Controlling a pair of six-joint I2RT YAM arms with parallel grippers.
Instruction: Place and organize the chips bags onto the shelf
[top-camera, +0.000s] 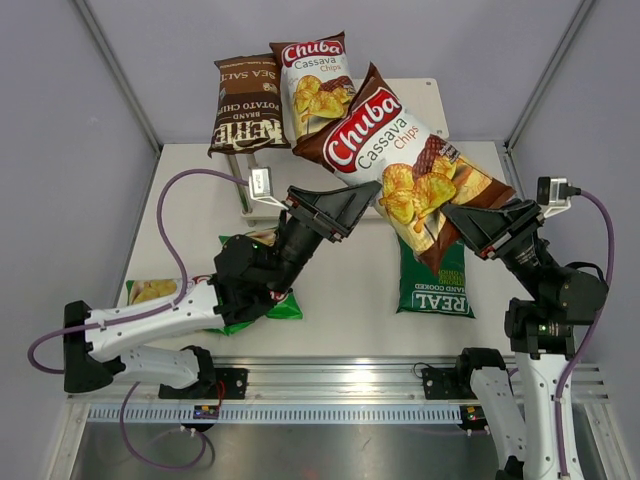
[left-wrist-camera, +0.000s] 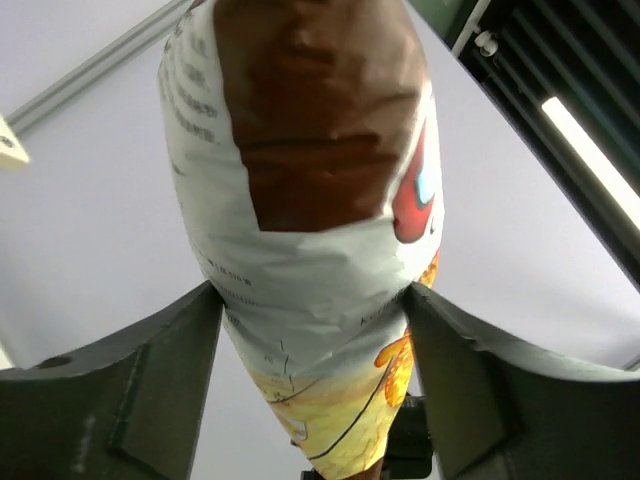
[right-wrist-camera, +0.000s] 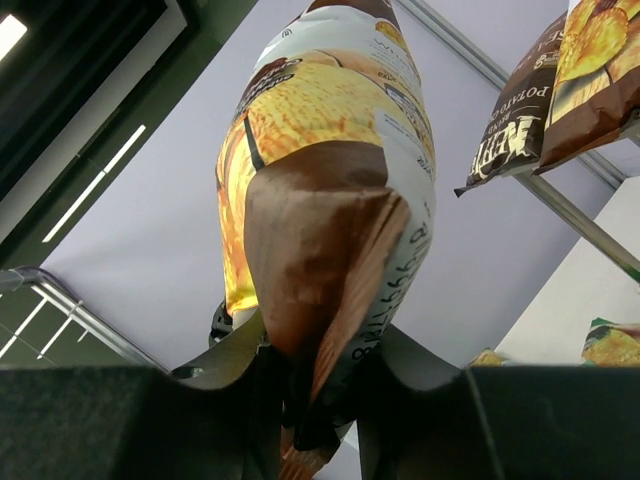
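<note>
Nearest, the right gripper (top-camera: 458, 215) is clenched on the lower crimped end of the Chuba Cassava bag (top-camera: 400, 150); the left gripper (top-camera: 365, 203) is spread, its fingers (left-wrist-camera: 150, 390) flanking the bag's belly (brushing it, not visibly squeezing); from the right jaws the bag's long axis runs aloft, slanting up-left toward the shelf (top-camera: 428, 100) beyond; its bare left end, beside the Kettle bag (top-camera: 245, 105) and second Chuba Cassava bag (top-camera: 312, 85), lies closer to the left arm.

Shows white shells over black joints on left arm (top-camera: 150, 322) and right arm (top-camera: 535, 410). Trails purple cables (top-camera: 163, 210). Bears small silver cameras (top-camera: 261, 182), black wedge-shaped left pincer (top-camera: 372, 197) and right pincer (top-camera: 452, 215).
</note>
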